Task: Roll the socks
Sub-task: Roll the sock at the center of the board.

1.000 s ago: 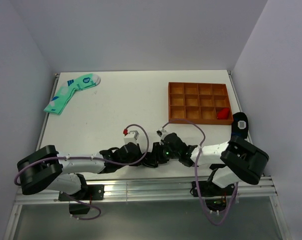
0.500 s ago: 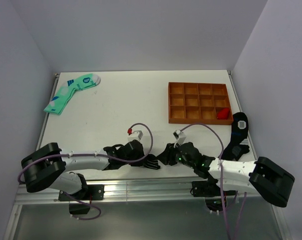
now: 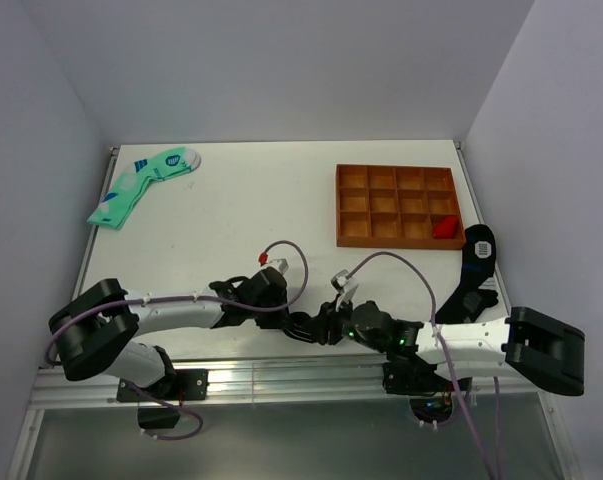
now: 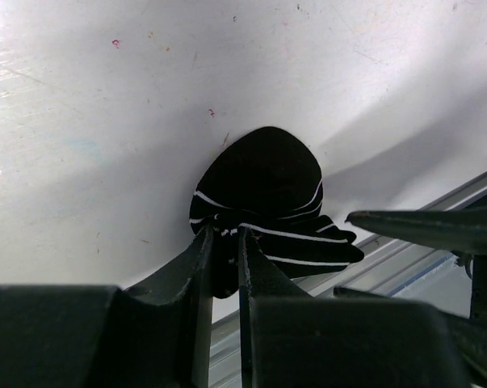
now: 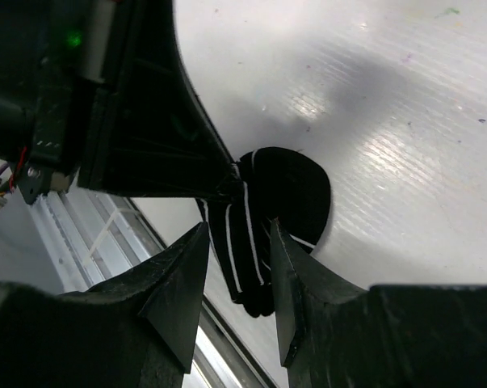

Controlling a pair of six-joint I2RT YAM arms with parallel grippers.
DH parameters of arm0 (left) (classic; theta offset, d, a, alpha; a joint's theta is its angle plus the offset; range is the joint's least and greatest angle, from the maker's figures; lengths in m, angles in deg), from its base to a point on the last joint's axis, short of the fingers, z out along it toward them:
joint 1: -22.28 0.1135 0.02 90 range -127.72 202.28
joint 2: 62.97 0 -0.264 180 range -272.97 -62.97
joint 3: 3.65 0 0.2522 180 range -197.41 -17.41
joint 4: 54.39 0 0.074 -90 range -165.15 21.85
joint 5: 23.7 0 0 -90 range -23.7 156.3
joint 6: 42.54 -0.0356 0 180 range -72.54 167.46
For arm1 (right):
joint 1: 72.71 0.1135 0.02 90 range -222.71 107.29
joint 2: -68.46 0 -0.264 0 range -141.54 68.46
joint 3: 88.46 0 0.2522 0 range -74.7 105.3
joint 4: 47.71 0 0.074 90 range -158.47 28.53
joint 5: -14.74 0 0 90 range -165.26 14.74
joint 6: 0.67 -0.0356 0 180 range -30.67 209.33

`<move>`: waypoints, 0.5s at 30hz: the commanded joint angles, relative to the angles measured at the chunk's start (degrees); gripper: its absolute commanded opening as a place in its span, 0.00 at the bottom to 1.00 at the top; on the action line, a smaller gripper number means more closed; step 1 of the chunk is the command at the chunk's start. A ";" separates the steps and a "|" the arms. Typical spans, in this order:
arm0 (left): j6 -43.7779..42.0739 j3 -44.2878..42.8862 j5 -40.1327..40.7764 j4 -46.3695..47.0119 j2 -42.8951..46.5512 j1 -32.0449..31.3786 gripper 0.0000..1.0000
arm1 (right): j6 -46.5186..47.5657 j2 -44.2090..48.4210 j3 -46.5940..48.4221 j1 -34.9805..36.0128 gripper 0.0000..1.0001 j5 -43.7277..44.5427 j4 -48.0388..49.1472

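The black sock (image 4: pixel 263 182) lies bunched low in the middle of the overhead view, right at the front edge of the table (image 3: pixel 241 230). The metal rail (image 3: pixel 281 372) runs just below it, so there is almost no room on that side. In the left wrist view the rounded, plain end of the sock points up the frame and the white-striped folds spill toward the lower right, close to the rail.

The left gripper (image 4: pixel 227 234) comes in from the lower left. Its jaws are pressed nearly together, pinching a fold of the sock at its striped part.

The right gripper (image 5: pixel 237 226) reaches in from the lower right and meets the left one over the sock. Its jaws stand partly spread, one on each side of the striped folds. I cannot tell whether they press on the cloth.

Above the two grippers the table is bare white all the way to the back wall. The green socks (image 3: pixel 141 183) lie at the upper left by the left edge, well apart from the grippers. The orange tray (image 3: pixel 396 167) sits at the upper right, with a red thing (image 3: pixel 444 228) in its lower right compartment. The other black sock (image 3: pixel 478 262) lies at the right edge of the table, just beside the tray's lower right corner.
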 commanded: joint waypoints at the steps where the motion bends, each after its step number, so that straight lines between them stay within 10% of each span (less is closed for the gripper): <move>1: -2.97 0.94 -4.42 -7.07 -2.99 0.99 0.00 | 2.57 0.34 -0.39 1.79 0.44 2.98 4.31; 15: -4.72 -2.05 -10.40 -8.03 -6.15 5.56 0.00 | 5.29 -6.95 0.31 7.67 0.44 6.31 7.39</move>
